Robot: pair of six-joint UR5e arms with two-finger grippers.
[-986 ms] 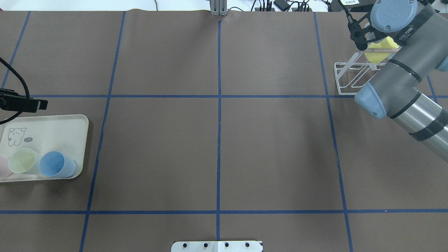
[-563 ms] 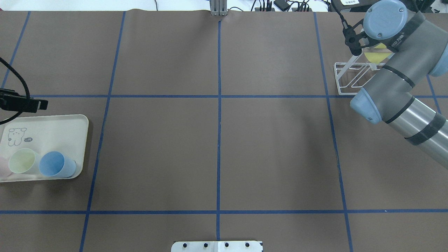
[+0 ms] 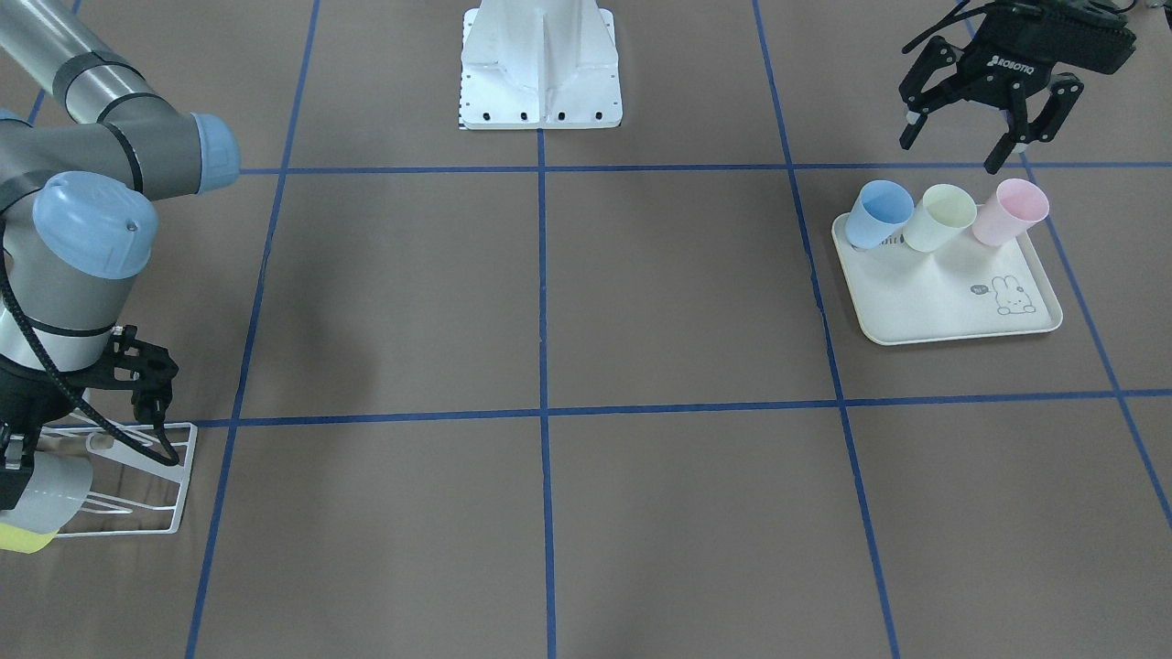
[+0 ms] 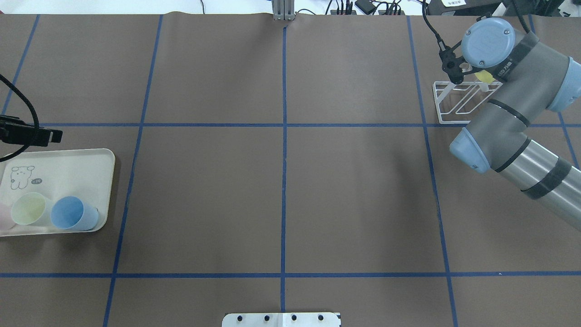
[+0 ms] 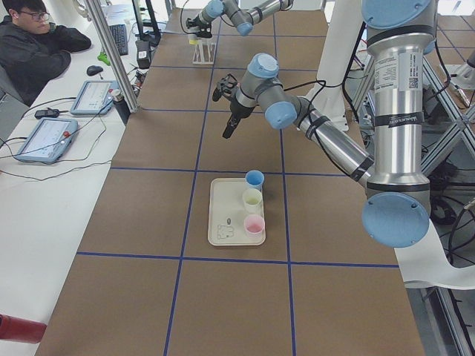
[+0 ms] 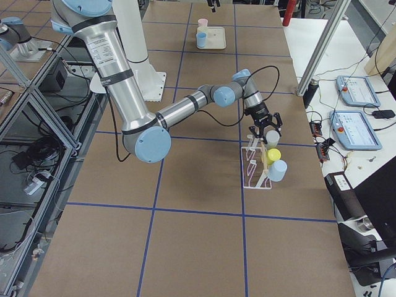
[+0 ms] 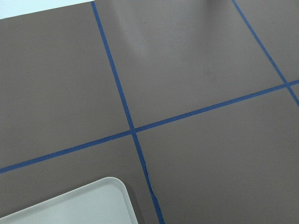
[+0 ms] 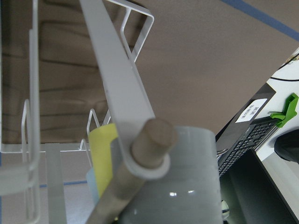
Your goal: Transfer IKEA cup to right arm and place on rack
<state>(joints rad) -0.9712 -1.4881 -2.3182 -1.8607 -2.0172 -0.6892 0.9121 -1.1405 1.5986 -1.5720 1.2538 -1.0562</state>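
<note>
Fingers [image 6: 254, 131] of the right gripper [image 6: 266, 131] are apparently holding a grey cup at the rack [image 6: 253, 170], right arm [image 4: 522, 131] stretching outward.

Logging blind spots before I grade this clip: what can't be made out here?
Right gripper: small in the right side view, under the wrist overhead; open or shut unclear.
Yellow cup on the rack: mostly under the right arm overhead, cut by the edge in the front view.
Pink cup: cut by the left edge overhead.
Grey cup: right wrist view too close to show its seating.
</note>
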